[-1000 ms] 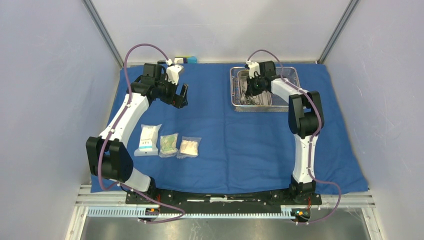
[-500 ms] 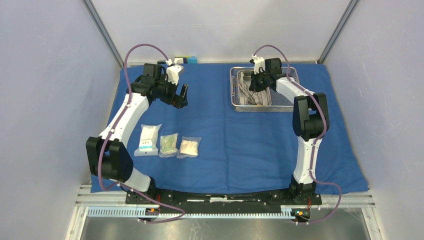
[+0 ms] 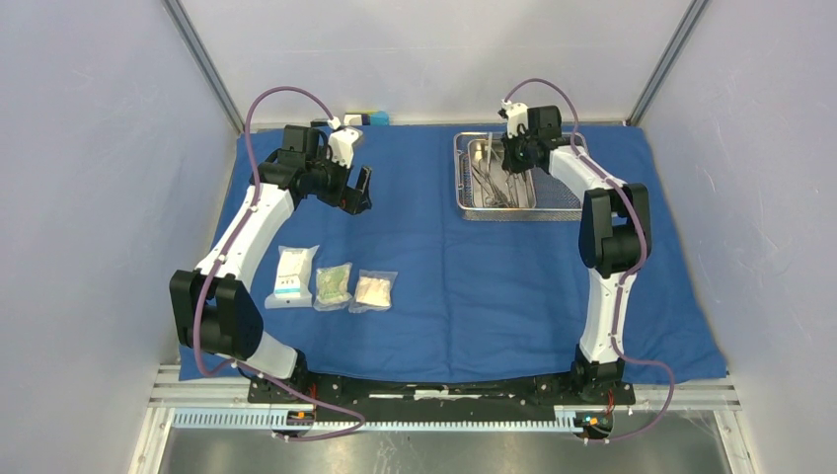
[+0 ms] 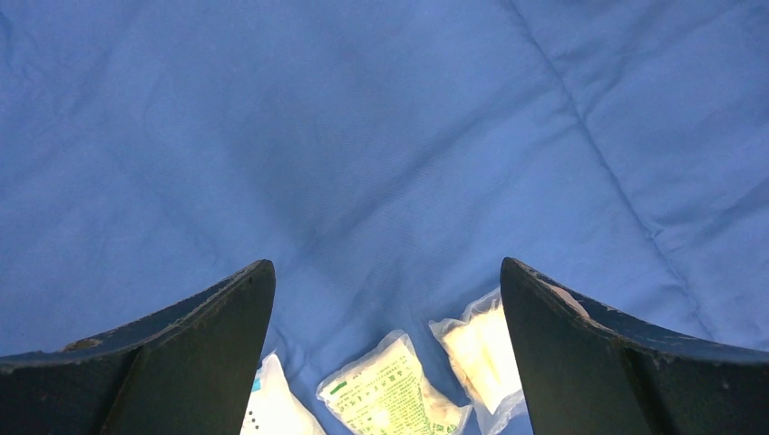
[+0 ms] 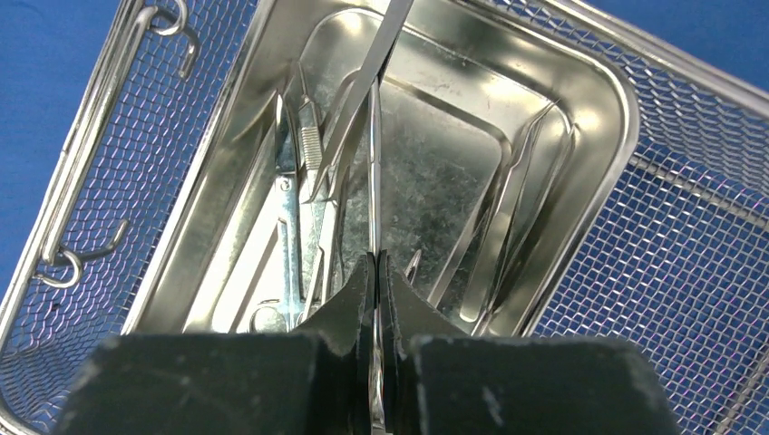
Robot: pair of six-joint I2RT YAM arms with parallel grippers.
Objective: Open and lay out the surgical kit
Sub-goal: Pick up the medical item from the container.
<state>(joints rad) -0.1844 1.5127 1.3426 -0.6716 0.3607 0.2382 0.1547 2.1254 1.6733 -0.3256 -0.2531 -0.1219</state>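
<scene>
My left fingers (image 4: 227, 317) stand wide apart above the blue wrap (image 4: 381, 136), gripping nothing. The three packets (image 4: 390, 399) lie side by side below the gap between them. My right fingers (image 5: 375, 272) are clamped on a slim instrument (image 5: 374, 181), which runs forward from them over the inner pan (image 5: 562, 118) of the mesh tray (image 5: 689, 236).

Matt cloth wrap (image 3: 464, 286), glossy steel pan (image 5: 594, 118) (mesh tray (image 5: 689, 236))

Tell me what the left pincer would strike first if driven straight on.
Probably a bare patch of the large blue cloth wrap; the left pincer aims beyond the three small clear packets, depth unclear.
</scene>
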